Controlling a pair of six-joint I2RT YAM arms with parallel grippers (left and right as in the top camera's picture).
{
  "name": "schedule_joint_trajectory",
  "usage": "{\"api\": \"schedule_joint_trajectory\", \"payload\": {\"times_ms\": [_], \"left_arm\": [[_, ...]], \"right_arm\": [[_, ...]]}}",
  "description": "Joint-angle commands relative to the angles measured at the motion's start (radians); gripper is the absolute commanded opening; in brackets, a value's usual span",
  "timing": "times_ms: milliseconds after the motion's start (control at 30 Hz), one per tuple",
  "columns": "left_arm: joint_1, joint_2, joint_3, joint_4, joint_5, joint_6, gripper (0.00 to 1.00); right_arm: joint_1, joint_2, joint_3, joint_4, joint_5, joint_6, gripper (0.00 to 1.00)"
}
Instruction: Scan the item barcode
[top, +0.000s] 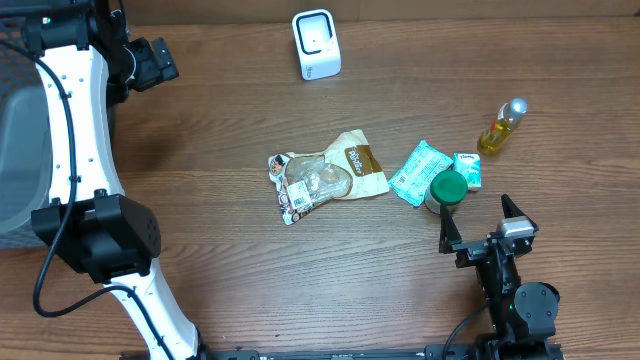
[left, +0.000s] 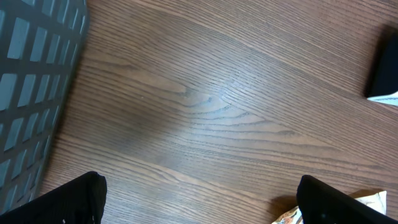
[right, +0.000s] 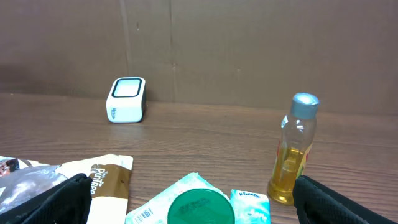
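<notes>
Scanner stands at 12 o'clock on the table, with snack packets mid-table. The right gripper, released, waits at 6 o'clock of a green-lidded jar. The left gripper is at 10 o'clock.

Left wrist: 2 fingers spread wide, with a basket at 9 o'clock.

Right wrist: scanner at 10 o'clock, bottle at 4.

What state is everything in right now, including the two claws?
left gripper: open, empty
right gripper: open, empty
barcode scanner: standing upright
yellow-liquid bottle: upright, capped
green-lidded jar: upright, closed
snack bag: lying flat
clear packet: lying, crumpled
teal tissue pack: lying flat
Kleenex pack: lying flat
</notes>
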Motion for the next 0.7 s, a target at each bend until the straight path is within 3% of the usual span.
{"api": "schedule_joint_trajectory", "payload": {"times_ms": [0,667], "left_arm": [[-0.007,-0.002,0.013,0.001,0.001,0.000,0.99],[-0.013,0.009,0.013,0.001,0.000,0.000,1.00]], "right_arm": [[-0.007,-0.008,-0.011,0.004,-0.002,-0.006,1.00],[-0.007,-0.008,-0.011,0.004,-0.002,-0.006,1.00]]}}
